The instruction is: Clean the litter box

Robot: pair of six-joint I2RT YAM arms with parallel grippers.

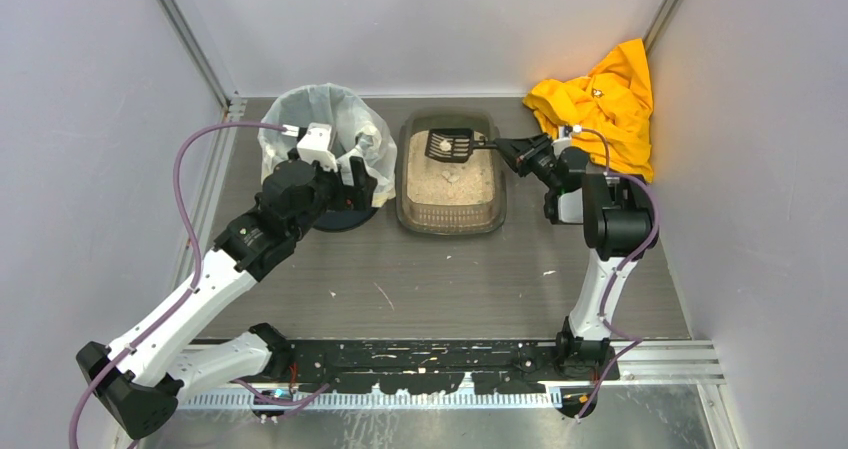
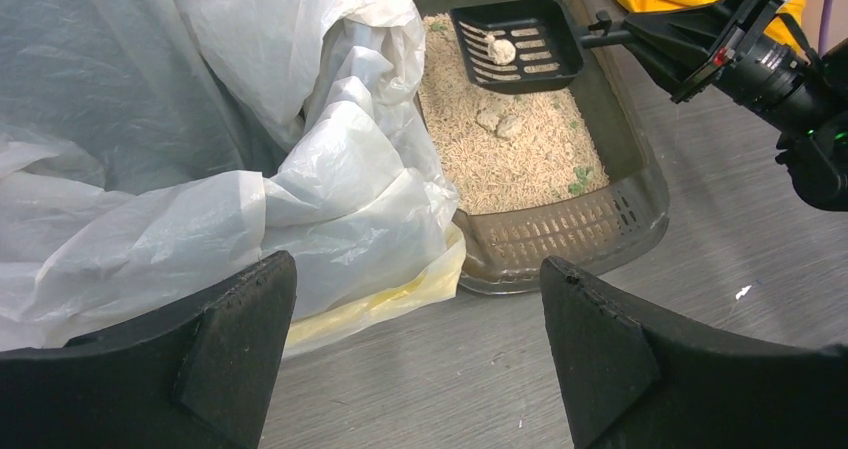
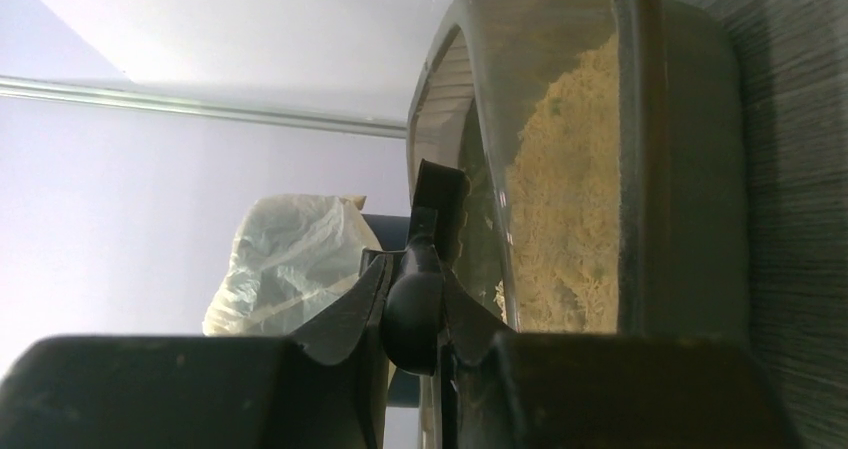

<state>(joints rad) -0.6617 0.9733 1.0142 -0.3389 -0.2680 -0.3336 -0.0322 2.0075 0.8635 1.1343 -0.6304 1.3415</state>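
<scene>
The litter box [image 1: 452, 219] is a brown-grey tray of beige granules at the back middle, also seen in the left wrist view [image 2: 640, 194] and the right wrist view [image 3: 690, 119]. My right gripper [image 1: 508, 149] [image 3: 413, 299] is shut on the handle of the black slotted scoop [image 1: 460, 150] [image 2: 548, 27] [image 3: 437, 204]. The scoop hangs level over the tray's far end with a white clump [image 2: 500, 49] in it. Two more clumps [image 2: 498, 121] lie on the granules. My left gripper [image 1: 358, 181] [image 2: 420, 339] is open and holds nothing, high over the bag-lined bin [image 1: 320, 119] [image 2: 200, 119].
A crumpled yellow cloth [image 1: 605, 94] lies at the back right corner, just behind my right wrist. Grey walls close in the table on the left, right and back. A few pale crumbs [image 1: 385, 294] dot the wood-grain top in front of the tray.
</scene>
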